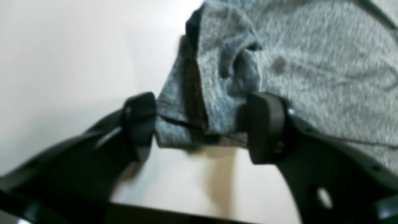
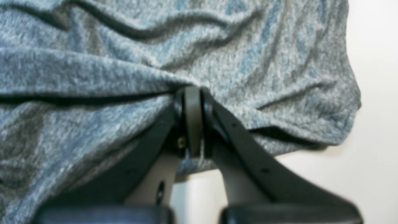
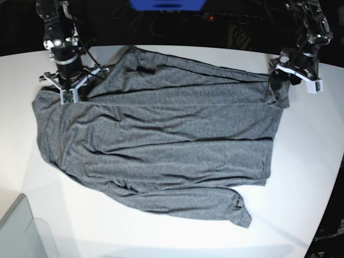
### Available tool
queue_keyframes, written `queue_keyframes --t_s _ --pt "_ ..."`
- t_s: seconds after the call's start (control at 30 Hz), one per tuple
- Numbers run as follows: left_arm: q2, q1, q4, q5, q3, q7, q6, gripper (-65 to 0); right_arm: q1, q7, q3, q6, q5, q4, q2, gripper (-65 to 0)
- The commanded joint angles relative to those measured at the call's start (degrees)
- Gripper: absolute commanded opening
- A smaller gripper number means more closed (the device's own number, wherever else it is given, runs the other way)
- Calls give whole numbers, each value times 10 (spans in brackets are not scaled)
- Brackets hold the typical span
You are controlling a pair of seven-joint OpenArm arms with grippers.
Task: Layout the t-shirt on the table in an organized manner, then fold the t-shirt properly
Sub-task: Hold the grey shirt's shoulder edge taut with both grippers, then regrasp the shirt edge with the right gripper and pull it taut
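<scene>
Shirt (image 3: 161, 140) lies spread on the table (image 3: 301, 177), still rumpled. Your right gripper (image 2: 192, 93) is clenched on a fabric fold; the left gripper (image 1: 199, 124) gapes, cloth edge between its fingers, ungripped. Close left first, then draw both outward evenly to flatten wrinkles. No readable labels or writing show

Looks like a robotics lab: two black robot arms (image 3: 62, 45) mounted at a glossy white table (image 3: 306, 161), dark background with cables (image 3: 244, 24) and a blue device (image 3: 166, 4) behind.
</scene>
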Motion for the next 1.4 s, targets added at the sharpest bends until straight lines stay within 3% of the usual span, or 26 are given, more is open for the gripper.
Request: queue_keyframes --t_s 0.0,0.17,0.33,0.67,0.83,0.97,1.13,1.23,1.37 --pt "-1 3 -10 9 2 30 4 -266 1 14 2 -1 -4 8 -1 -650" --pt "-1 2 -17 9 2 29 4 -508 0 14 3 -1 -4 9 -3 -650" --pt "-1 -5 -17 10 1 29 4 -646 0 13 3 -1 -3 13 -3 -650" --pt "-4 -6 -9 4 -1 30 4 -646 0 13 7 -1 -2 14 -3 -647" --pt "-6 -7 -9 4 -1 30 4 -646 0 13 7 -1 -1 14 -5 -493" --pt "-7 -14 -9 4 -1 32 4 -646 -17 14 39 -2 -1 30 -31 -383" --pt "-7 -14 17 4 -1 35 4 -646 -69 13 112 -2 -1 123 -106 -294" --pt "-7 -14 31 4 1 35 4 -646 -106 13 90 -1 -1 148 -129 -274" --pt "-7 -14 32 8 0 35 4 -646 -134 13 8 -1 -1 146 -135 -273"
